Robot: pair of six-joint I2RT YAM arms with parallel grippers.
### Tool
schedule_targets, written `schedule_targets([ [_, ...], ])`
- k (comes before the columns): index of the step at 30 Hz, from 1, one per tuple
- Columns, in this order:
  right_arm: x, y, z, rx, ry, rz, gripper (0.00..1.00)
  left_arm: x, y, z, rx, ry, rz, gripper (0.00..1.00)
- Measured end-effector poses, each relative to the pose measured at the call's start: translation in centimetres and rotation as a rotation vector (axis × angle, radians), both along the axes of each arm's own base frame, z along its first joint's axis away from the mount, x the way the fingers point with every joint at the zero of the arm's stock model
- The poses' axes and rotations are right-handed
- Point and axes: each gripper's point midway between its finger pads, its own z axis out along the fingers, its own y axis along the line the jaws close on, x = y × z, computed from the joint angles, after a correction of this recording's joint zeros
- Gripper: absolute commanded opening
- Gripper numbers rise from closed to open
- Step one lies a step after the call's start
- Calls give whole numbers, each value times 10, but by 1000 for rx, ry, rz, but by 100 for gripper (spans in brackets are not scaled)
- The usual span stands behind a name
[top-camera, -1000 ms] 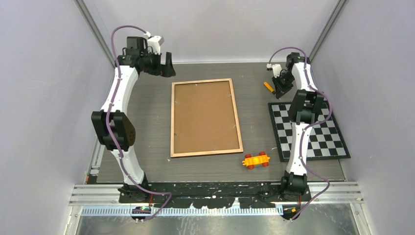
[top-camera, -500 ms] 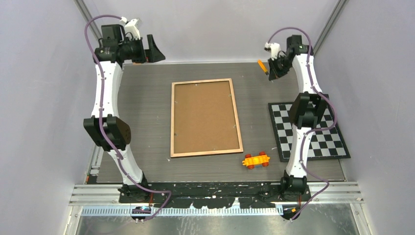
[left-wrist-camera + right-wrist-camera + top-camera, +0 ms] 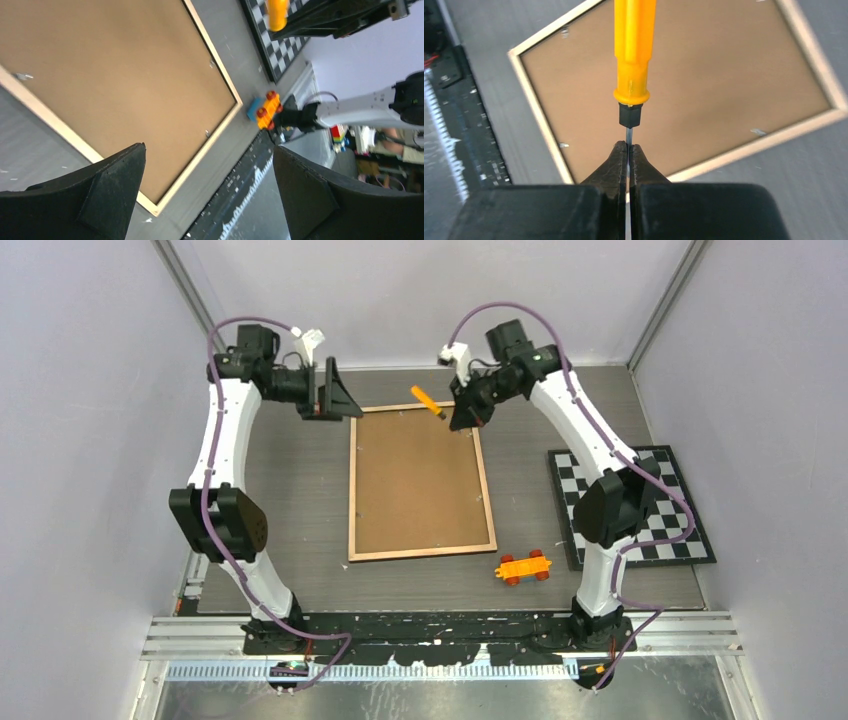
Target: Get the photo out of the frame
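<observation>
The frame [image 3: 420,480] lies face down mid-table, showing its brown board back and light wooden rim; it also shows in the left wrist view [image 3: 100,75] and the right wrist view [image 3: 714,75]. The photo is hidden under the board. My right gripper [image 3: 460,412] hovers over the frame's far right corner. It is shut [image 3: 628,150] on the thin metal shaft of a yellow-handled screwdriver [image 3: 634,50], which points left over the far rim [image 3: 428,400]. My left gripper [image 3: 335,395] is open and empty [image 3: 208,146] above the frame's far left corner.
A black-and-white checkerboard mat [image 3: 640,505] lies at the right. An orange toy car [image 3: 523,567] sits near the frame's near right corner, also seen in the left wrist view [image 3: 267,110]. Small metal tabs [image 3: 758,132] sit along the board's edges.
My right arm swung left from the far right side to the frame's far right corner, carrying the screwdriver. My left gripper rose a little and moved right to the frame's far left corner.
</observation>
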Motion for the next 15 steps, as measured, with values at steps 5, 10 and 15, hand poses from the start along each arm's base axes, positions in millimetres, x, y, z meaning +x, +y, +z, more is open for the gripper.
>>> schedule_targets([
  [5,-48,38,-21,4,101,82,0,-40,-30,-9,-22,29,-110,97],
  [10,-76,65,-20,26,140,125,0,-62,-54,-2,-75,4,-187,91],
  [15,-93,84,-7,60,135,156,1,-63,-66,-13,-127,52,-190,82],
])
